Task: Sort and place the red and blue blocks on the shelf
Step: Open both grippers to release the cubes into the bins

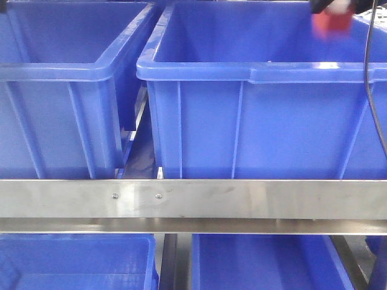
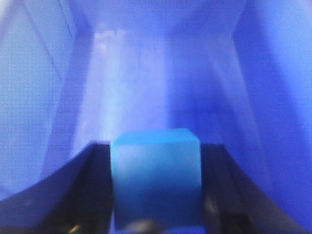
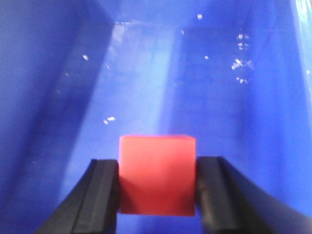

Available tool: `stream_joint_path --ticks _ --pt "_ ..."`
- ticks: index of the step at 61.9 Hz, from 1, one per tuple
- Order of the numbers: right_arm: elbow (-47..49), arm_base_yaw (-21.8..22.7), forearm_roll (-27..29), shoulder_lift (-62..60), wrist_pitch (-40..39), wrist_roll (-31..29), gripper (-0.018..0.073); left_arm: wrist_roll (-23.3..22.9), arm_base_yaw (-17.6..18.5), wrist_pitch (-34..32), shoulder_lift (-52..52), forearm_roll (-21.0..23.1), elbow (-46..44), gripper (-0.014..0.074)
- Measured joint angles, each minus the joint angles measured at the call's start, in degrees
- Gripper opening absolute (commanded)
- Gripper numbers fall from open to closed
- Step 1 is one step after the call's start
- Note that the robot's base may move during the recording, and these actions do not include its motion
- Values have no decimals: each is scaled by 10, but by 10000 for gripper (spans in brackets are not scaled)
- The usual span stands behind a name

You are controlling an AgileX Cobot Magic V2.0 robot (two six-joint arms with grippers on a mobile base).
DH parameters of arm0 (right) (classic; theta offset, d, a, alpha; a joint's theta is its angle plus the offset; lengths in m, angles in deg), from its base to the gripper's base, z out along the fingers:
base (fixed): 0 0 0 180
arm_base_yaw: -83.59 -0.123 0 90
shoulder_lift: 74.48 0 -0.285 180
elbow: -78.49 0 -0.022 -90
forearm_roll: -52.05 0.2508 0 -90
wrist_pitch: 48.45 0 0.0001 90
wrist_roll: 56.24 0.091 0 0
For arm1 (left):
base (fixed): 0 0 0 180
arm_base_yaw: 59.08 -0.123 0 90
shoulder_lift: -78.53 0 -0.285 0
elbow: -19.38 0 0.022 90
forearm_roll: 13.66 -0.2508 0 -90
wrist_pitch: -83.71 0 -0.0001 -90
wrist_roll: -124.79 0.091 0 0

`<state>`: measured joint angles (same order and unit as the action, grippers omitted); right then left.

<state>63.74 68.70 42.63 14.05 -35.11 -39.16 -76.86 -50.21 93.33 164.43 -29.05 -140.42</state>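
Both cubes are at the drop step: the right gripper clamps the bright red matte cube above the right blue plastic bin, the left gripper pinches the bright blue matte cube over another bin's floor, so next I judge each must part its jaws.

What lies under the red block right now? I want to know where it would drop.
The red block, clamped in the right gripper, hangs over a blue bin. Its bare floor shows ahead; the spot directly beneath is covered by the block.

Glossy plastic bins, brushed-steel rail
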Motion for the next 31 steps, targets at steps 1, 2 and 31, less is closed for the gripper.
stream_joint_path --ticks 1,2,31 --pt "0 0 -1 0 0 0 508 0 0 0 0 3 0 496" --pt "0 0 -1 0 -1 0 508 0 0 0 0 4 0 496" --pt "0 0 -2 -5 -3 -1 72 0 0 10 -21 54 0 145"
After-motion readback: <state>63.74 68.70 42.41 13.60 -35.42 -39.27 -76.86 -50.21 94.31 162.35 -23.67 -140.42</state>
